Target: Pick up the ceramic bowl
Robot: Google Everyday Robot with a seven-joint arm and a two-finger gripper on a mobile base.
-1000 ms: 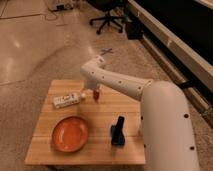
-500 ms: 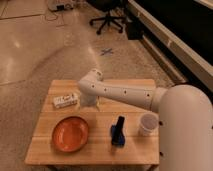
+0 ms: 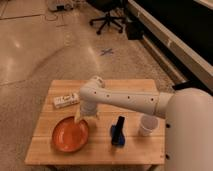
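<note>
The ceramic bowl (image 3: 70,135) is a wide, shallow orange-red dish with a darker rim. It sits on the front left of the wooden table (image 3: 135,86). My white arm reaches in from the right across the table. My gripper (image 3: 81,118) hangs down from the wrist just over the bowl's far right rim, at or very near it.
A white flat packet (image 3: 66,100) lies at the table's left, behind the bowl. A dark blue bottle (image 3: 118,132) stands at the front middle. A small white cup (image 3: 147,125) stands to its right. An office chair stands on the floor far behind.
The arm has swung toward the table's front. The gripper has come down from near the white packet to the bowl's far right rim.
</note>
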